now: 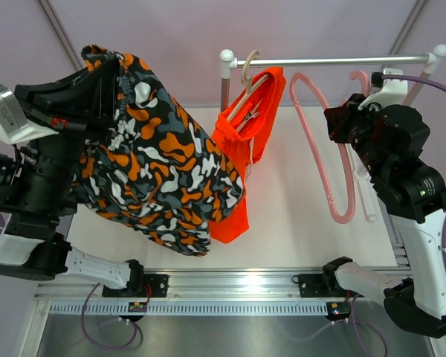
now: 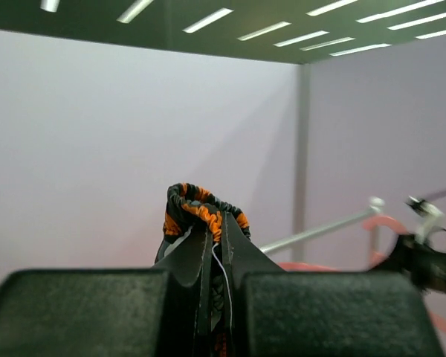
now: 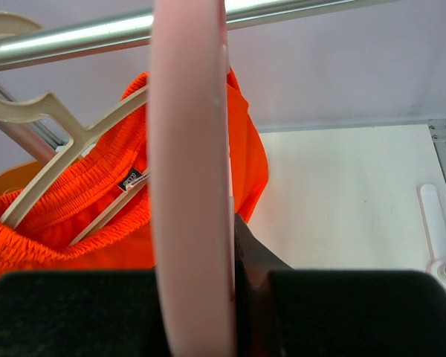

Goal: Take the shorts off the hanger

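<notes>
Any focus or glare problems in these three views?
Top external: evenly lit, sharp. Left wrist: ceiling strip lights bright, dark claw pads blurred, camouflage shorts in focus. Right wrist: pink hanger close and soft, glare along the metal rail.

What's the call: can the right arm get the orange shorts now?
Probably not yet: the right claw is shut on the pink hanger; the orange shorts hang just left, path otherwise open.

1. A small black tag (image 3: 131, 179) sits on the waistband of the orange shorts (image 3: 97, 216), left of centre in the right wrist view; it carries white lettering (too small and blurred to read);
2. In the top and left wrist views, no writing, number or sign can be read.
</notes>
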### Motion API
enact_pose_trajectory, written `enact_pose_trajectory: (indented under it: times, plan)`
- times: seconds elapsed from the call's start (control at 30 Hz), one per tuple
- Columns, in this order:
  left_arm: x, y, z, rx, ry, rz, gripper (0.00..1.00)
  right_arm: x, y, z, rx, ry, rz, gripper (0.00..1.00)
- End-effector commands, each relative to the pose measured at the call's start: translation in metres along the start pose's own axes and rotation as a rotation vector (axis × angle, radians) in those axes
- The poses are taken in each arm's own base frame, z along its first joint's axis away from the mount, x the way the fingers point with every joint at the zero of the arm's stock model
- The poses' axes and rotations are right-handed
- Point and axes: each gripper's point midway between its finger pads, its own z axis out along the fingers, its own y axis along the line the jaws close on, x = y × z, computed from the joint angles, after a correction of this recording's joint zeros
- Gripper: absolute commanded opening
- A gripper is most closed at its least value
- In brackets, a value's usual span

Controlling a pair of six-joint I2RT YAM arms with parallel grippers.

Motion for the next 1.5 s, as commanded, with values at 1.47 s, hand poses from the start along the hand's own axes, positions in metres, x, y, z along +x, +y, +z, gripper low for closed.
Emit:
enact_pose_trajectory:
  times: [1.47]
  plan:
    - [0.129,0.288,0.03,-0.738,0.324,0.094,0.0,0.023,0.018,0.025,-0.065,0.131,-0.048,0.0]
